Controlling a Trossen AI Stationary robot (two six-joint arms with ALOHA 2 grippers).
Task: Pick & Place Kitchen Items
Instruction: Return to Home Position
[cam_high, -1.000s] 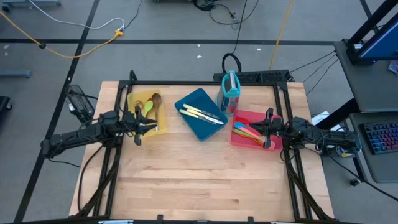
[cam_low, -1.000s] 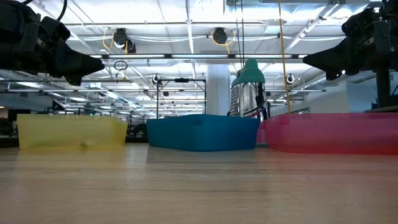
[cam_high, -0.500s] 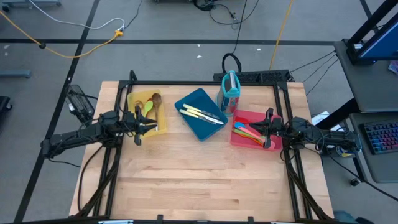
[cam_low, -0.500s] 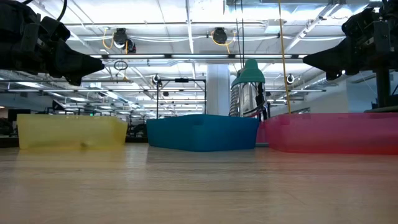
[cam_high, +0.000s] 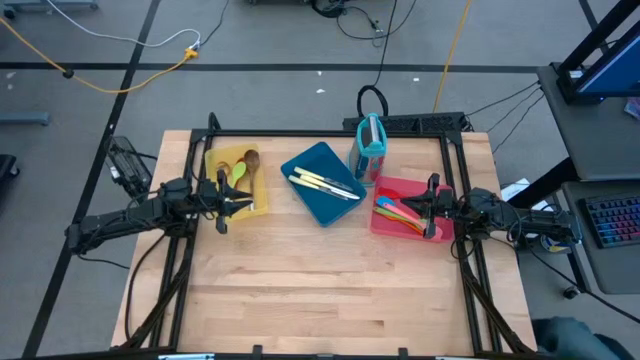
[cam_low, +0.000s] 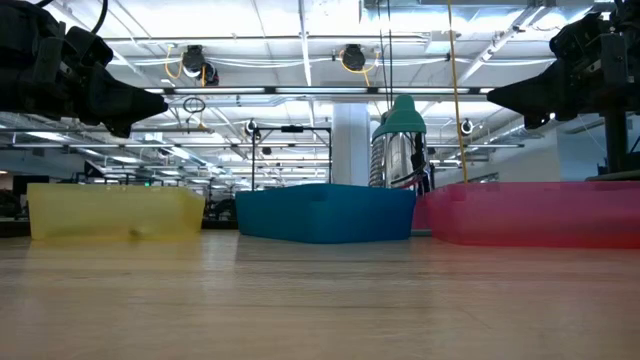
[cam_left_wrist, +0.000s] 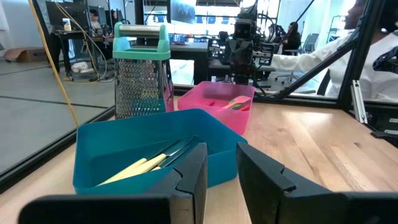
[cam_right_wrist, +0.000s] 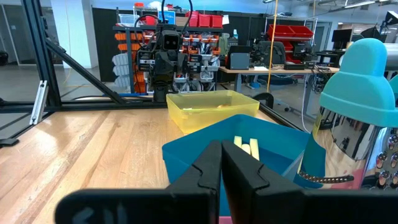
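Status: every utensil you can see lies in a tray. The wooden spoons (cam_high: 250, 160) are in the yellow tray (cam_high: 215, 166), the cream-handled knives (cam_high: 322, 183) in the blue tray (cam_high: 320, 207), and the coloured spatulas (cam_high: 392, 212) in the pink tray (cam_high: 405, 186). No utensil shows loose on the table (cam_high: 320, 290).

Left gripper (cam_high: 243, 204): it hovers over the yellow tray's near side and points toward the blue tray. Its fingers (cam_left_wrist: 189, 177) stand a narrow gap apart and hold nothing.

Right gripper (cam_high: 410, 207): it hovers over the pink tray and faces the left one across the blue tray. Its fingers (cam_right_wrist: 208, 168) are pressed together and empty.

Relation to watch: the spatulas lie directly under and just ahead of the right fingers. Their long axes run on a slant across the tray, from its far left corner toward the near right. The spoons lie beyond the left fingers, toward the tray's far side. The low view shows both grippers above the tray rims, apart from everything below.

Judgement: with sorting apparently done, your next move is a retreat, each arm drawing back along its own line. Keep the height while you pull away. A drop on the right would meet the spatula handles first. The grater (cam_high: 370, 145) stands behind the trays, off either path.
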